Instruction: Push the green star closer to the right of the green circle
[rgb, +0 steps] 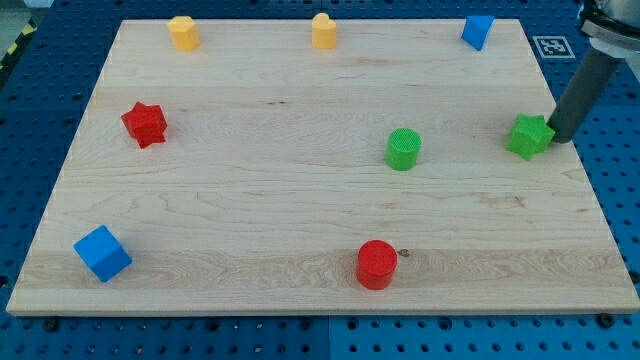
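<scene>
— Blocks from the view's left: blue cube (102, 252) near the bottom corner, red star (145, 123), two yellow pieces (184, 32) (324, 30) at the top edge, red cylinder (377, 264) at the bottom.

— And the green ones?

— Green circle (403, 148) sits right of centre; green star (530, 136) lies well apart to its right, near the board's (300, 180) edge. A blue block (478, 31) sits at the top.

— Any claw, open or closed?

— None to judge, just a rod. My tip (553, 138) rests against the star's right side, holding nothing.
</scene>
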